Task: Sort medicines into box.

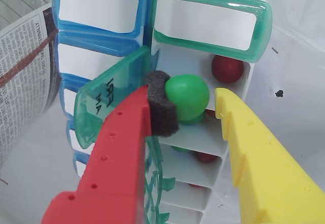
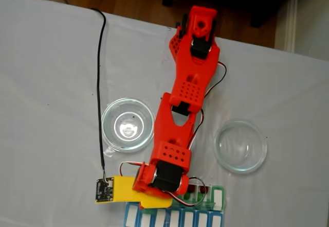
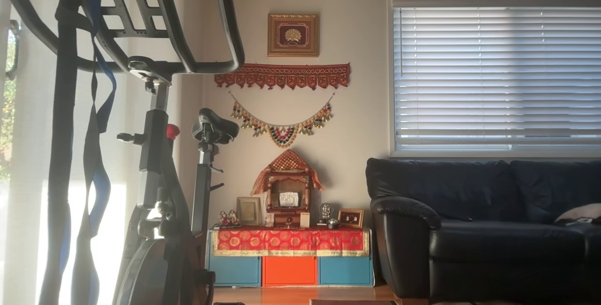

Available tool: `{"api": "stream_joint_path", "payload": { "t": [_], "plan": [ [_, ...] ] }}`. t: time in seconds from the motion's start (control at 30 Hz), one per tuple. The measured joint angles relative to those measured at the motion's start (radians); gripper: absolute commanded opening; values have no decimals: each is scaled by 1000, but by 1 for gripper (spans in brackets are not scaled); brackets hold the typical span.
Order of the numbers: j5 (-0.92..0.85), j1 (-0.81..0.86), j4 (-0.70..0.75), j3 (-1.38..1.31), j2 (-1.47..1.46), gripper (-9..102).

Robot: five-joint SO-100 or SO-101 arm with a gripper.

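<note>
**Item log: green pill at organizer, drop pending**

While hovering over the box (image 1: 203, 132), the gripper (image 1: 195, 109) is carrying one green pill (image 1: 187, 97), per wrist view.

- Gripper: red finger (image 1: 114, 163) w/ dark foam pad (image 1: 161, 109) on left, yellow finger (image 1: 259, 158) on right. Jaws standing fairly wide; pill is sitting against the foam pad, w/ a visible gap to the yellow finger. Whether it is pinched, stuck to foam or already dropping, can't tell.
- Pill handling (judgement): small, round, smooth, hard, very light; likely rolling or bouncing if let go from height. Best hold is across its widest part, foam side supplying the friction.
- Pill position: just beside the pad, over an open white compartment, an open green lid (image 1: 109, 99) standing to its left.
- Box: white compartments running down the frame, blue row (image 1: 96, 10) adjoining on left. Closed green lid (image 1: 210, 18) at top. Dark red pill (image 1: 227, 67) lying in the compartment just beyond the held pill; more red and green bits showing in compartments below.
- Fixed view: red arm (image 2: 187, 98) reaching down-frame to the box (image 2: 218, 198) at table edge; two clear glass dishes (image 2: 127, 124) (image 2: 240, 145) either side of arm, both looking empty.
- Stage (judgement): sorting nearly done; release over this compartment is what's left for this pill.
</note>
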Motion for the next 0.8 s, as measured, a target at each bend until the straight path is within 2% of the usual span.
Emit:
{"api": "stream_joint_path", "payload": {
  "t": [0.47, 0.7, 0.8],
  "plan": [
    [-32, 2, 0, 2, -2, 23],
    [-118, 11, 0, 173, 60, 3],
    [-167, 15, 0, 367, 195, 1]
  ]
}}
